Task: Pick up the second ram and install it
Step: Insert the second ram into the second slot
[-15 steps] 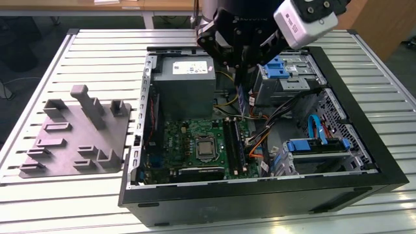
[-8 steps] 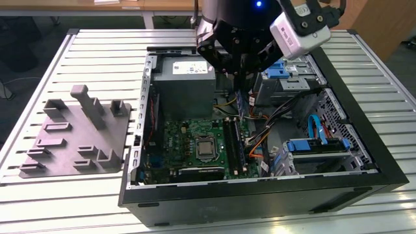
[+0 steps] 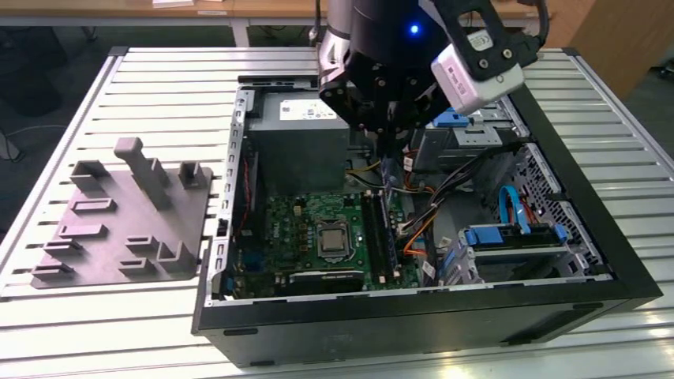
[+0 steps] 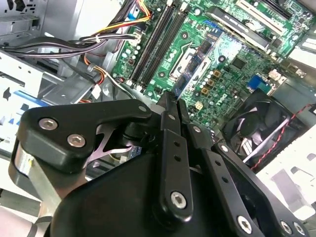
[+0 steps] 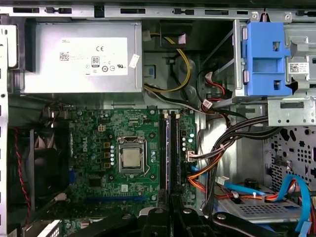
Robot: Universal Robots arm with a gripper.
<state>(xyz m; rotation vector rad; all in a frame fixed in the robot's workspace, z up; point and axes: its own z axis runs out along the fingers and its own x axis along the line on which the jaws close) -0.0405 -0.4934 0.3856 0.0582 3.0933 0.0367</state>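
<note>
While the arm hangs upright over the open computer case [image 3: 421,316], its gripper [image 3: 392,146] pinches closed on what seems the second ram [image 3: 389,175], held edge-on above the motherboard [image 5: 91,148] slots [image 5: 169,148], beside bundled cables [image 5: 217,158] and the grey power supply [image 5: 84,59].

The motherboard [image 5: 98,143] is green, the second ram [image 3: 389,170] blue-green, the gripper [image 4: 172,100] black.

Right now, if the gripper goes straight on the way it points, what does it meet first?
Probably the memory slots on the motherboard. The second ram, clamped in the gripper, would touch them first. I cannot tell which slot, since depth is unclear.
</note>
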